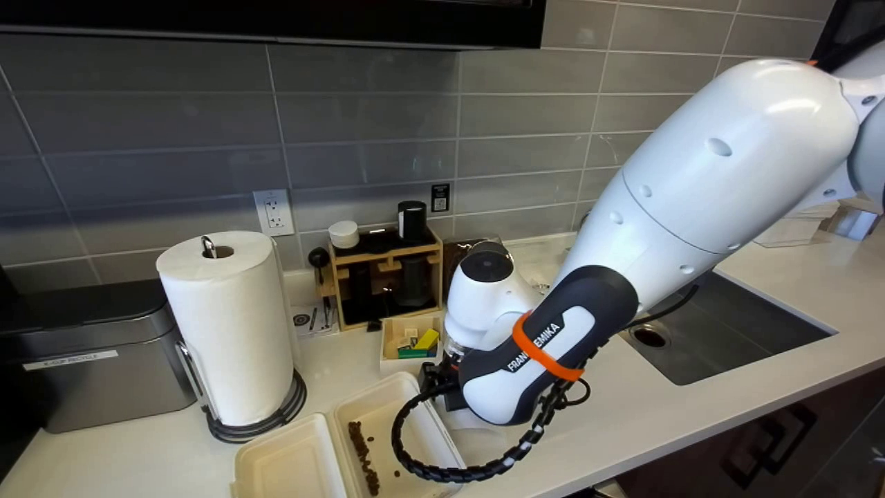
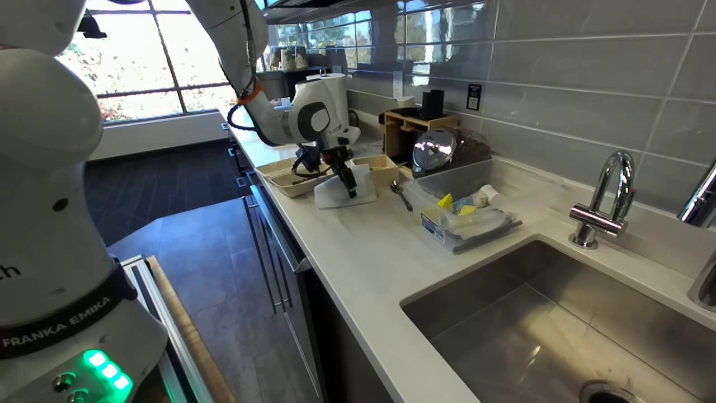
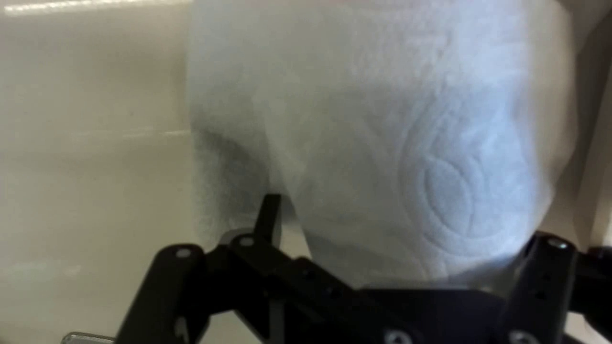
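One paper towel (image 3: pixel 354 119) filled the wrist view's upper centre, the gripper (image 3: pixel 404 220) spread wide around its middle — but a flap (image 3: pixel 222 162) lay outside, leftward, so I feared a lopsided, slipping pinch.

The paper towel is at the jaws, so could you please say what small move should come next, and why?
Probably close the jaws gently: in the wrist view they stand wide apart with part of the paper towel between them, and in an exterior view they reach down near the counter.
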Controlling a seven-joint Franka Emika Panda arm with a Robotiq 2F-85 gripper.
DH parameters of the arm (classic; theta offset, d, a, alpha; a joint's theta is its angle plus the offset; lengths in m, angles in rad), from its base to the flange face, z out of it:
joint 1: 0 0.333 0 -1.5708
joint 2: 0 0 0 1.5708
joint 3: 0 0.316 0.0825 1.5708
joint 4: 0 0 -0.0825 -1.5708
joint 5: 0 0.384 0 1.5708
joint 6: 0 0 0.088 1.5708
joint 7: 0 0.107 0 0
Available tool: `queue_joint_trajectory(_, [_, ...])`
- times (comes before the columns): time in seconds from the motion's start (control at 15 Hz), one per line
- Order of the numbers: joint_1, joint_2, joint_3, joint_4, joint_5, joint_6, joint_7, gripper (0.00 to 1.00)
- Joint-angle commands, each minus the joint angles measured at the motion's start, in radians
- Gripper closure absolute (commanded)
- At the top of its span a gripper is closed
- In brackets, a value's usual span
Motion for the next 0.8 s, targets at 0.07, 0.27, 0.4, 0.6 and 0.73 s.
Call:
queue_joint_trajectory(0.07, [0.039, 0.049, -0.039, 0.067, -0.066, -0.071, 0.103, 0.0])
queue_joint_trajectory(0.27, [0.05, 0.068, -0.051, 0.095, -0.103, -0.105, 0.147, 0.0])
queue_joint_trajectory(0.4, [0.049, 0.079, -0.051, 0.115, -0.129, -0.132, 0.169, 0.0])
queue_joint_trajectory(0.6, [0.04, 0.091, -0.043, 0.144, -0.162, -0.168, 0.194, 0.0])
queue_joint_trajectory(0.73, [0.035, 0.097, -0.038, 0.162, -0.183, -0.192, 0.208, 0.0])
